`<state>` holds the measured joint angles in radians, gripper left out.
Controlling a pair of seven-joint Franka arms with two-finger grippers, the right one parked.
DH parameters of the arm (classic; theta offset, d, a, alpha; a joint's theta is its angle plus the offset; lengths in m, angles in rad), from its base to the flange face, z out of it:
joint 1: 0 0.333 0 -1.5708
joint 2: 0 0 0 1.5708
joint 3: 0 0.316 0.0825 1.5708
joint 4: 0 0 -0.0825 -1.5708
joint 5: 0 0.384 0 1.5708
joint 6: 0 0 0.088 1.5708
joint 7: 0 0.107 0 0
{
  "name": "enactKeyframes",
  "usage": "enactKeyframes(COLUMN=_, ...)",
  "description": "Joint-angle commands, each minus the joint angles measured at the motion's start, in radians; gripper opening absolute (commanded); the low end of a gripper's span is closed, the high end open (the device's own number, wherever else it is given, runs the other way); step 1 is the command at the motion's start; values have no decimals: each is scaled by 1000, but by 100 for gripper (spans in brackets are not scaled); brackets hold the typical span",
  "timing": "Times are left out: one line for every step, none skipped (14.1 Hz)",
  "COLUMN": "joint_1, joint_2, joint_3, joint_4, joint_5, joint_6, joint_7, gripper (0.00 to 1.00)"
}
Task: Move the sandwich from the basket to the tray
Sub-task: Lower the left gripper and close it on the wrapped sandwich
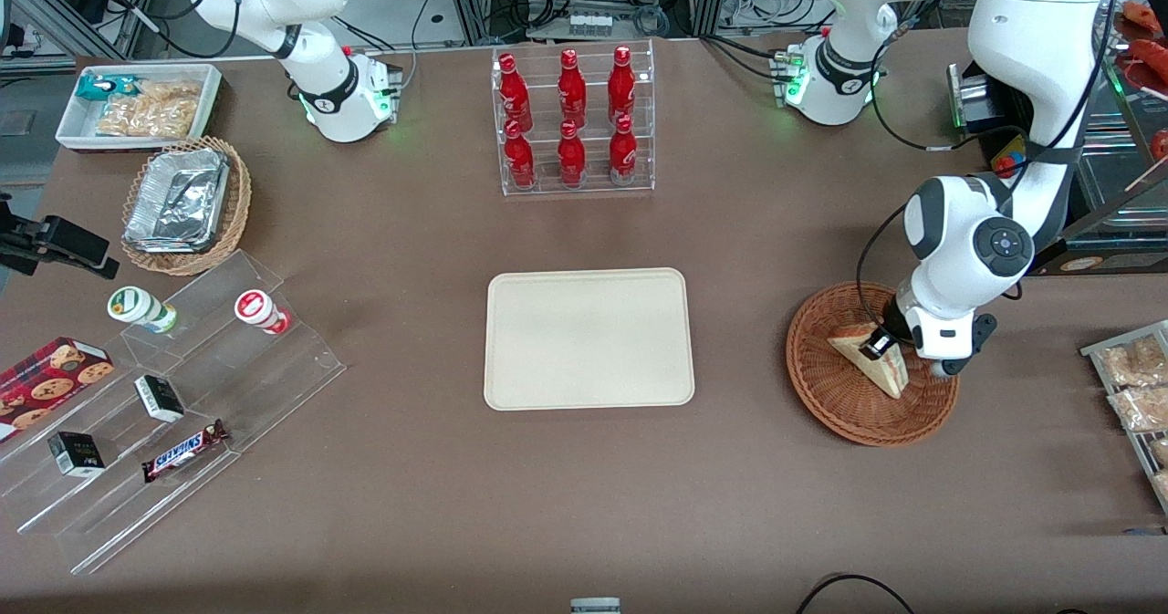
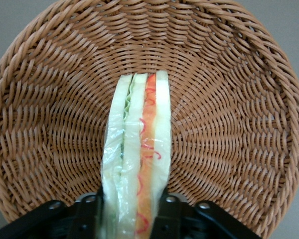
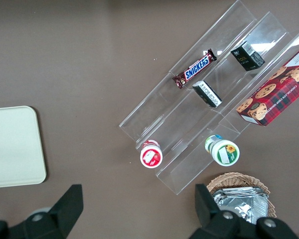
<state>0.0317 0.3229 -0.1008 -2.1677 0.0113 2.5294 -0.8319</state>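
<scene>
In the basket (image 1: 826,395), the gripper (image 1: 881,344) pinches the sandwich (image 1: 871,359) (soft bread), which may slip short of the tray (image 1: 589,338).

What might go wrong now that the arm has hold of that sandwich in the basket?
The gripper pinches the sandwich at one end only, so the soft wedge may sag or slip out on the way to the tray. Squeezing might also crush the bread. Lifting low could catch the rim of the basket.

The wedge sandwich (image 1: 871,355) stands on edge in the reddish wicker basket (image 1: 839,413), well apart from the bare cream tray (image 1: 589,338).
</scene>
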Motion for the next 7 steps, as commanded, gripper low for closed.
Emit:
enactKeyframes(joint_1=-7, joint_2=2, joint_3=-7, joint_4=107, joint_5=18, joint_6=-162, joint_7=-6, gripper=8)
enactKeyframes(joint_1=-10, joint_2=7, joint_3=-10, joint_4=165, joint_5=18, joint_6=-257, joint_7=22, gripper=7)
enactKeyframes(joint_1=-31, joint_2=16, joint_3=-26, joint_4=236, joint_5=18, joint_6=-352, joint_7=64, gripper=6)
enactKeyframes(joint_1=-51, joint_2=30, joint_3=-28, joint_4=288, joint_5=18, joint_6=-419, joint_7=107, gripper=5)
enactKeyframes(joint_1=-64, joint_2=53, joint_3=-31, joint_4=346, joint_5=18, joint_6=-482, joint_7=161, gripper=4)
enactKeyframes(joint_1=-96, joint_2=73, joint_3=-31, joint_4=400, joint_5=19, joint_6=-524, joint_7=227, gripper=4)
enactKeyframes(joint_1=-114, joint_2=94, joint_3=-31, joint_4=448, joint_5=19, joint_6=-552, joint_7=285, gripper=5)
